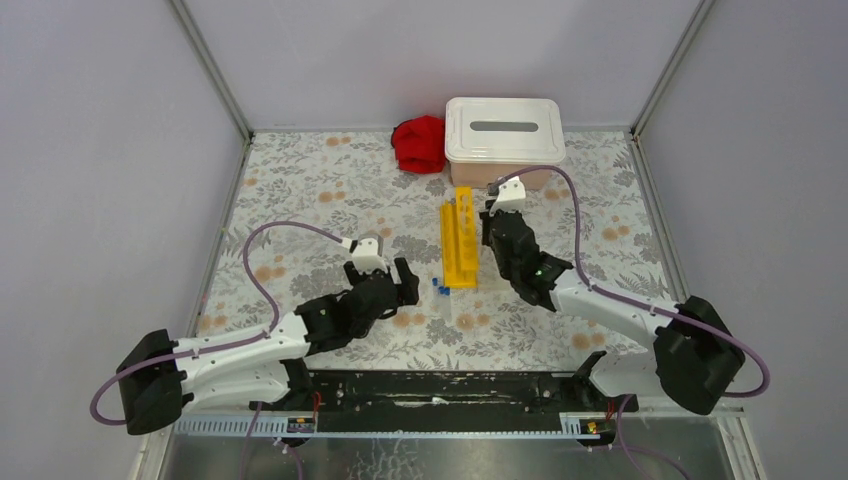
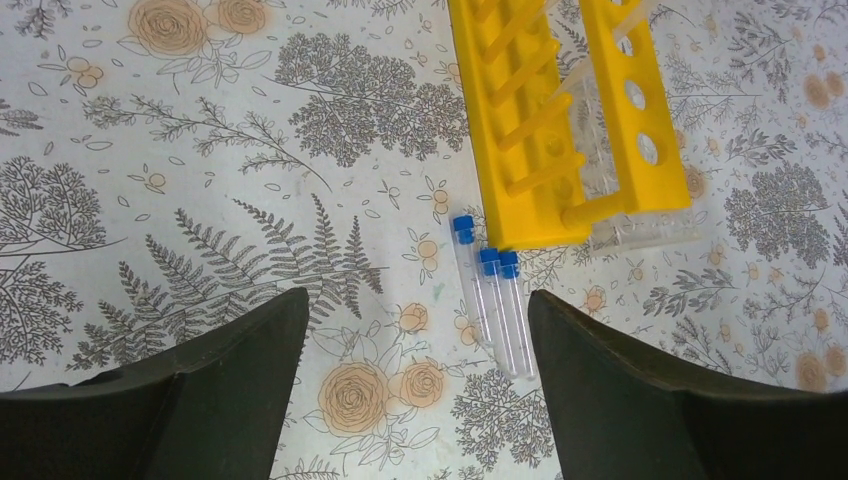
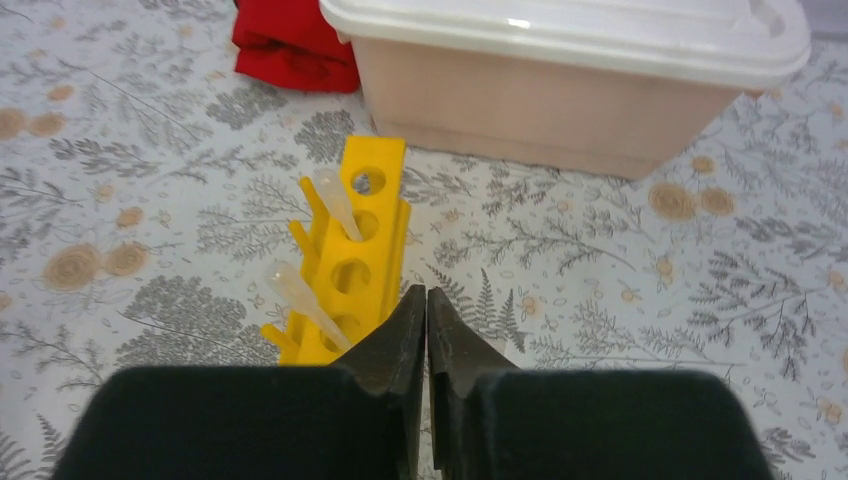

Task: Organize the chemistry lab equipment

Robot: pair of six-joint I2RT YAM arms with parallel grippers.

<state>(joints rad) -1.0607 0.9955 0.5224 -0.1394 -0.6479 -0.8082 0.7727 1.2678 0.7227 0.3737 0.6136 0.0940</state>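
Left fingers (image 2: pixel 200 400) spread wide, empty; three blue-capped tubes (image 2: pixel 497 310) lie flat between them, just ahead, caps at the yellow rack (image 2: pixel 520 150) end; light, slick, likely to roll; pinch mid-barrel. Right fingers (image 3: pixel 400 340) pressed together, rack just left.

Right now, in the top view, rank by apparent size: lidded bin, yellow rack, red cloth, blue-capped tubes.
1. lidded bin
2. yellow rack and red cloth, too alike to rank
3. blue-capped tubes
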